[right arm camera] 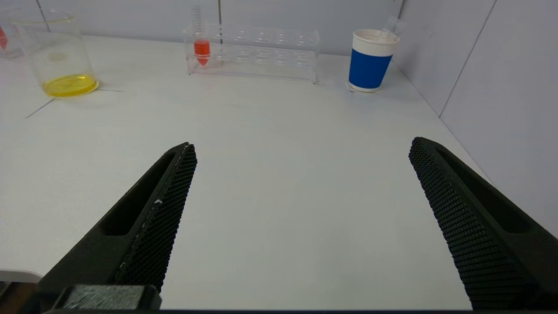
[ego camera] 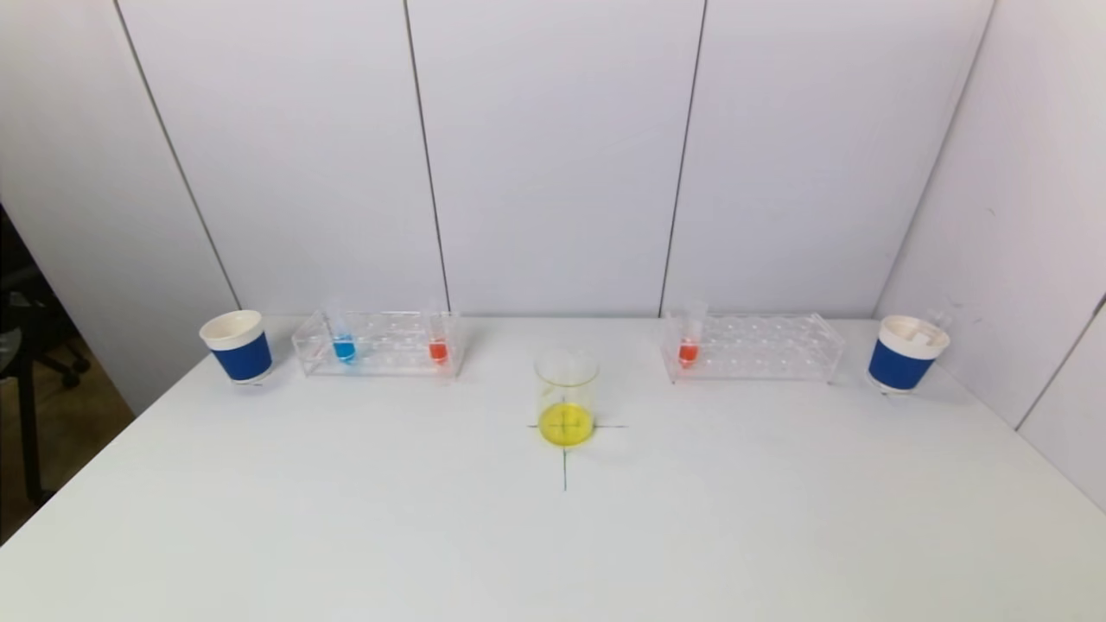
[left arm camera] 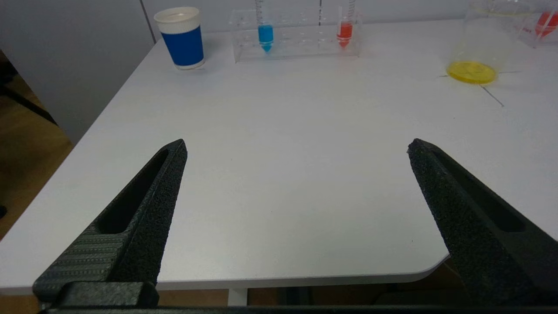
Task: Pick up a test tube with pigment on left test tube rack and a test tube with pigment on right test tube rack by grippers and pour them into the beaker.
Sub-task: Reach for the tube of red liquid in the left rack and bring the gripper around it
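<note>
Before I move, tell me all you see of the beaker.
The beaker is clear, glass or plastic, cylindrical and open-topped. It stands upright on a drawn cross at the middle of the white table, between the two racks. A shallow yellow liquid covers its bottom. Nothing touches it except the table.

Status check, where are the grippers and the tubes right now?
Left gripper and right gripper open, empty, near table edge. Blue tube, orange tube in left rack; orange tube in right rack. Beaker unobstructed.
</note>
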You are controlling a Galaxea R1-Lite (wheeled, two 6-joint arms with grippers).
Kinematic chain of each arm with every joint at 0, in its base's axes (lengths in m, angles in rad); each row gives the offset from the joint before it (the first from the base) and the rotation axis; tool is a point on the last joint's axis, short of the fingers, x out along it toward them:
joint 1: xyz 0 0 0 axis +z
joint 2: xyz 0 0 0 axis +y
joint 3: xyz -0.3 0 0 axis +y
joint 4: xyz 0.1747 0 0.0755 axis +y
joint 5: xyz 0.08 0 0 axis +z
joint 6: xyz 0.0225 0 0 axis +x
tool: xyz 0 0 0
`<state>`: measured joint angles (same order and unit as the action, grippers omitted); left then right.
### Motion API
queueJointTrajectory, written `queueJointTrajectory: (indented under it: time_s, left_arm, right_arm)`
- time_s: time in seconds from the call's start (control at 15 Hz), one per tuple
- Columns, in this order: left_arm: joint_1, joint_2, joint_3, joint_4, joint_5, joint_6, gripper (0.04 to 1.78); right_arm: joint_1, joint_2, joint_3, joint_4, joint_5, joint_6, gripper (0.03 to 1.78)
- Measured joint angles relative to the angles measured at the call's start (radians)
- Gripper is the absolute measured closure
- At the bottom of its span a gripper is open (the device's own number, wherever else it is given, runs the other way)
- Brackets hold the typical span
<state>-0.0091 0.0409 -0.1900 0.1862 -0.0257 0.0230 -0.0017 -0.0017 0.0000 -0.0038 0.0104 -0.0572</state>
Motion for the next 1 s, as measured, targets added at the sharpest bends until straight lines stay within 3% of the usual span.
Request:
queueJointTrajectory:
  time_s: [0.33, 0.53, 1.0]
  left_arm:
    - [-0.002, 0.305, -0.285, -0.036, 0.007, -0.004, 0.05]
    - [-0.003, 0.519, -0.392, -0.148, 0.015, -0.004, 0.05]
    - [-0.044, 0.906, -0.474, -0.467, 0.094, -0.001, 0.05]
  right_arm:
    - [0.0, 0.0, 0.0, 0.0, 0.0, 0.0, 0.04]
    - [0.0, 0.0, 0.0, 0.0, 0.0, 0.0, 0.04]
    - [0.0, 0.0, 0.0, 0.0, 0.0, 0.0, 0.04]
